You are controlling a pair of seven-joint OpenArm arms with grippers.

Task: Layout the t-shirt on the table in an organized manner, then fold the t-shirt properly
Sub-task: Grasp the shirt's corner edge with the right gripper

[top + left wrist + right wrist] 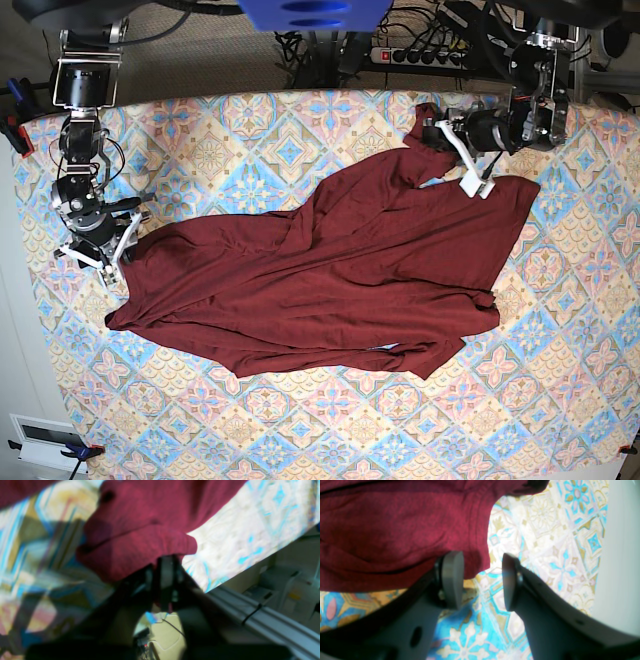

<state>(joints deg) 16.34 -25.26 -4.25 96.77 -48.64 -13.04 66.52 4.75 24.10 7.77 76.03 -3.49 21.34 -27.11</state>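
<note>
Left hand (166,562) clamped on t-shirt (330,280); right hand (482,580) agape.

No text, label, brand, number or sign can be read anywhere in these views, neither on cloth nor on gear.

Beyond the far edge, a white power strip (425,56) lies among a tangle of dark cables (400,30) on a grey carpeted floor (200,60). A blue rounded part (313,12) sits at the top centre. A small white box (45,434) shows at the lower left corner. In the left wrist view, a pale metal rail (262,620) carries a black cable (252,613).
</note>
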